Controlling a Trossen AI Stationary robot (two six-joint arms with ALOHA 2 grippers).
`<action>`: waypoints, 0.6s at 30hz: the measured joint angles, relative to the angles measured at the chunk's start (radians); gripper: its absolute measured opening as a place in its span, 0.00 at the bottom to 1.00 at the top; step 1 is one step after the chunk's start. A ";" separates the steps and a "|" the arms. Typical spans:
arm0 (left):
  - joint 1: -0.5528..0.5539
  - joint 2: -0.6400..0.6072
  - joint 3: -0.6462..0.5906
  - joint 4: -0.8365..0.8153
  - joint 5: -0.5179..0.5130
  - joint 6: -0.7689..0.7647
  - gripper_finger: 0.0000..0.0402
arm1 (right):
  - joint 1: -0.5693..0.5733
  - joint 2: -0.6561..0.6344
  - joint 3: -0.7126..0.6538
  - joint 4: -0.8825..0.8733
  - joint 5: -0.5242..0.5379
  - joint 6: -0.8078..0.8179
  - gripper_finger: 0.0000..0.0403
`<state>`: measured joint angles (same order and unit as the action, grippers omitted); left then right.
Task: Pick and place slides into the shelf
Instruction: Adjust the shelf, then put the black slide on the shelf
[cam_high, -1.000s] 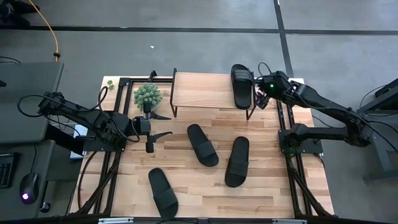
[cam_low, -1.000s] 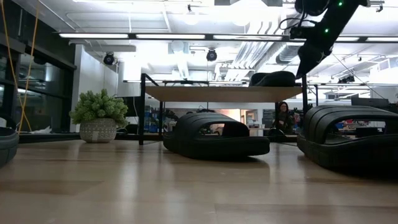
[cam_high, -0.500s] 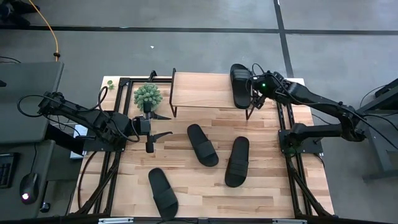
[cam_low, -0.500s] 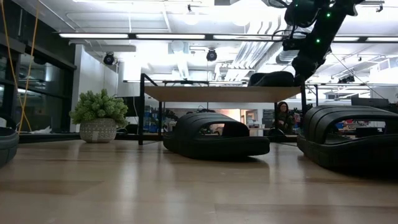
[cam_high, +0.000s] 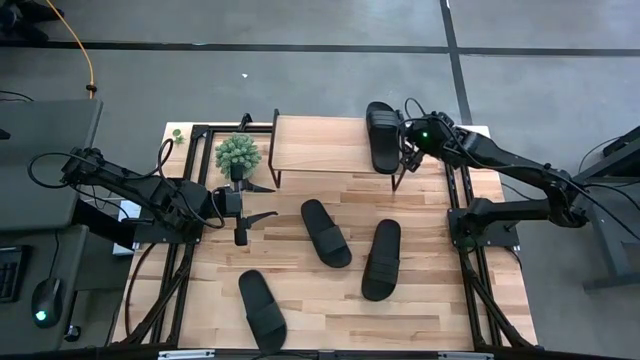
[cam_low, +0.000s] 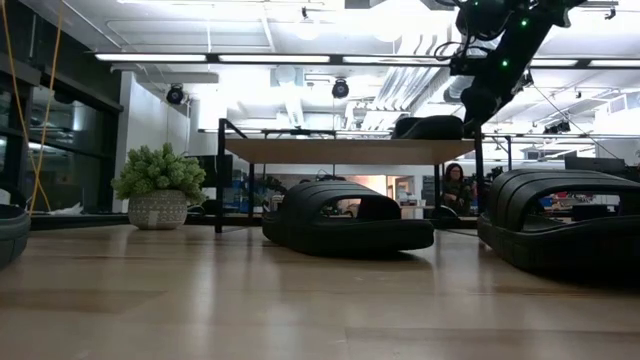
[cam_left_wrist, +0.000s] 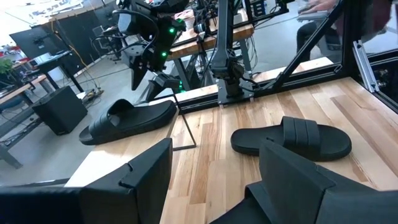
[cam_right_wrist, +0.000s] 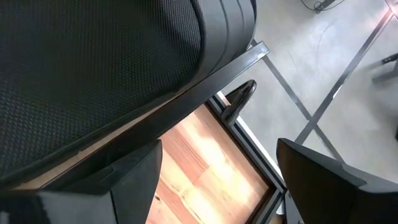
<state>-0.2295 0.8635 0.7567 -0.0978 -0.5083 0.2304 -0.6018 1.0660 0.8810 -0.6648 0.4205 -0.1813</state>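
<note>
- At the bottom of the high view, left of the middle, one matte black rubber slide sandal (cam_high: 261, 308) lies flat on the light wooden tabletop (cam_high: 430, 310).
- Higher, near the middle of the frame, two more black slide sandals lie on the tabletop, one tilted at centre (cam_high: 326, 232) and one to the right of it (cam_high: 381, 259); they are near each other but apart.
- At the left of the frame, the left gripper (cam_high: 258, 202) hangs over the tabletop beside a small green plant in a pale pot (cam_high: 237, 154). Its dark fingers (cam_left_wrist: 146, 171) are partly open and hold nothing.
- At the upper middle stands the small low shelf with a light wooden top and thin black metal legs (cam_high: 320, 147). The fourth black slide sandal (cam_high: 383, 136) lies on the right end of its top; its far end passes a little over the far edge.
- The right gripper (cam_high: 407, 152) is just beside this sandal, at the right edge of the shelf. In the right wrist view its fingers (cam_right_wrist: 134, 171) are wide apart and hold nothing.
- No writing or brand can be read on any of these things.
</note>
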 joint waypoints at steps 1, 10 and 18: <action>0.000 0.000 0.000 0.000 0.000 0.000 0.55 | 0.000 0.000 0.000 0.004 0.000 0.001 0.76; 0.000 0.000 0.000 0.000 0.000 0.000 0.55 | 0.000 0.000 0.000 0.024 -0.006 0.002 0.76; 0.000 0.000 0.000 0.000 0.000 0.000 0.55 | 0.000 0.000 0.000 -0.076 0.174 0.087 0.76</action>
<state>-0.2295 0.8635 0.7567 -0.0982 -0.5083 0.2306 -0.6014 1.0664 0.8814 -0.7408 0.5942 -0.0944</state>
